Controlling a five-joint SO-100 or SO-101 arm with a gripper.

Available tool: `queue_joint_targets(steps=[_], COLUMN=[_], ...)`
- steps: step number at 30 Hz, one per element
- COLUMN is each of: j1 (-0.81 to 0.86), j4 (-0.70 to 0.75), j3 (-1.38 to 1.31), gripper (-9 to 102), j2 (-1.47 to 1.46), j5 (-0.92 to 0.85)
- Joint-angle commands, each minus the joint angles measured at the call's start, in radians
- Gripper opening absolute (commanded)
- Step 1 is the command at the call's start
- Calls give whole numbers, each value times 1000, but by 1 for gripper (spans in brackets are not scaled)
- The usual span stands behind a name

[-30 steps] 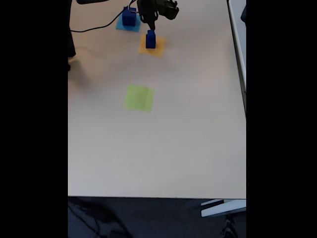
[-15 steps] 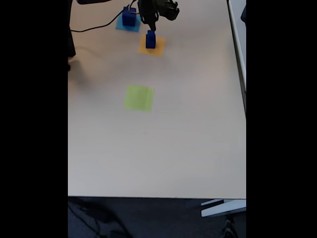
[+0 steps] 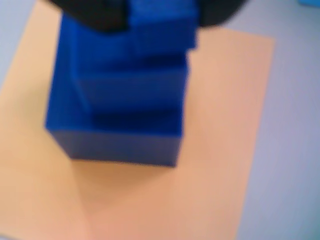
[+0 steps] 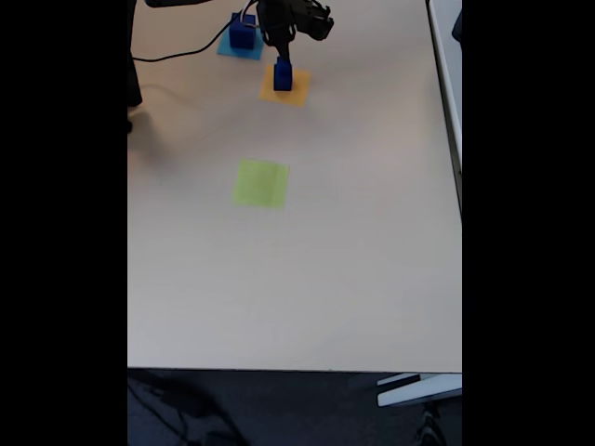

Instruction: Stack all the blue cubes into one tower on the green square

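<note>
A stepped stack of dark blue cubes (image 3: 125, 100) stands on an orange paper square (image 3: 220, 150), blurred and close in the wrist view. My gripper (image 3: 160, 15) comes in from the top edge. Its black fingers (image 3: 95, 12) press against either side of the small top cube (image 3: 162, 30). The fixed view has the same stack (image 4: 283, 76) near the table's far edge, with my gripper (image 4: 281, 48) right over it. Another blue cube (image 4: 243, 32) sits on a light-blue square. The green square (image 4: 260, 183) lies bare nearer the middle of the table.
A black cable (image 4: 177, 54) runs across the far left of the table (image 4: 372, 279). The arm's dark body (image 4: 296, 14) is at the far edge. A white panel edge (image 4: 446, 102) borders the table's right side.
In the fixed view the arm has hardly moved. The stack and the other cube have not moved.
</note>
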Motion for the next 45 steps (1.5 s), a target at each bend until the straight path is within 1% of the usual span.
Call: queue_joint_targets(steps=[1,45], j1=[8,20], j4=[-15,-15], j3=[-5,28], gripper=[1,2], j2=[31,37], j5=[2,-8])
